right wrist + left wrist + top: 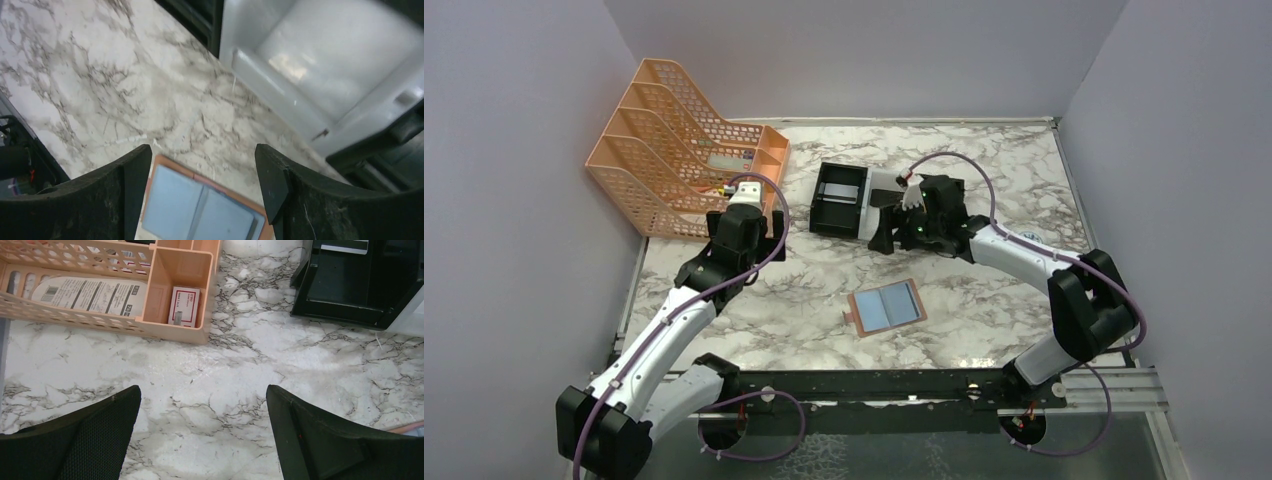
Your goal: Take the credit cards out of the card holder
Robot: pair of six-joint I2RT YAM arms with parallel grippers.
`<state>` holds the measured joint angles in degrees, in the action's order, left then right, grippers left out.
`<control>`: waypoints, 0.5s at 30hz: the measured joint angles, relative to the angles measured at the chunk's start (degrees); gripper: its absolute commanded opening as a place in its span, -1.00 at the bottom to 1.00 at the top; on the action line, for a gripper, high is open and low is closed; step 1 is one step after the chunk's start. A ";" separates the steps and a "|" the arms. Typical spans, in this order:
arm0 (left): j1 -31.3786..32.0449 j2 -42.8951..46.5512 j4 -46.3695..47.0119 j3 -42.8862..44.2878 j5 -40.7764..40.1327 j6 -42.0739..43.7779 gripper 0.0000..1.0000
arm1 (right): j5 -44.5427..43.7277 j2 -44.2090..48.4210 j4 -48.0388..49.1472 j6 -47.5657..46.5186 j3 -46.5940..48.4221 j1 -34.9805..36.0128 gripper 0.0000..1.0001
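Lying open and flat on the white marbled counter (804, 290), the small tan leather card holder (887, 308) showed its pale blue lining; a card with a dark stripe could be made out in its right-hand pocket. Extraction was not finished, and the card next needed taking out. The right fingers (125, 195) hung apart and empty beyond it, near the black box tray (839, 198) and white box tray (320, 65). The left fingers (90, 440) stood wide apart, empty, by the orange mesh file rack (674, 150). Nothing blocked the card holder.
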<state>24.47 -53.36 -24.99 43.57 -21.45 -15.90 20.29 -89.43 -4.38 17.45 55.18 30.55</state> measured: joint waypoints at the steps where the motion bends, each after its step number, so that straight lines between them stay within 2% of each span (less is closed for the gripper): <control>1: 0.00 -0.11 -0.02 0.00 -0.02 0.00 0.98 | 0.17 0.00 -1.57 1.18 -1.01 0.00 0.54; 7: 0.00 -0.70 -0.02 0.00 0.00 0.00 0.98 | -1.33 -0.02 -7.06 4.70 -2.45 0.02 0.54; 15: 0.00 -1.55 -0.02 0.00 0.04 0.00 0.98 | -8.59 -2.54 -10.67 4.72 -1.60 -0.20 0.56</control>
<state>24.47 -54.92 -25.02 43.57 -21.41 -15.90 11.70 -91.96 -15.05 22.17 53.58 30.35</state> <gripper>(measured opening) 0.991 0.774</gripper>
